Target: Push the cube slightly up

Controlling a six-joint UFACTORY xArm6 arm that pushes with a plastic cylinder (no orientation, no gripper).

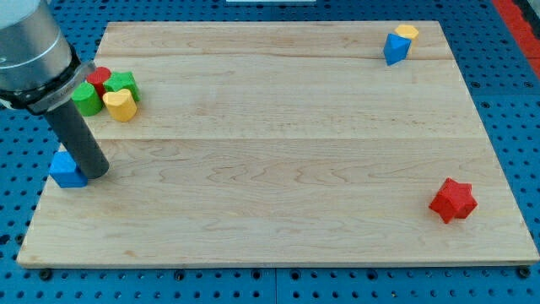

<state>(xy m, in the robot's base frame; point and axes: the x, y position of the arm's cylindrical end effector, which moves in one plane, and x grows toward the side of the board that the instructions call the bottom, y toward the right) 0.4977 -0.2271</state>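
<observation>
You had the wooden board (278, 152) mostly bare. Blue cube (65, 168) sat at the view's left edge, low, partly hidden by your rod; my tip (95, 171) touched its right side. No fingers on this rig. Above it clustered red block (100, 78), two green blocks (85, 99) (123, 83), yellow block (120, 105). Red star (453, 200) lower right; blue block (394, 49) and yellow block (407, 33) top right.
</observation>
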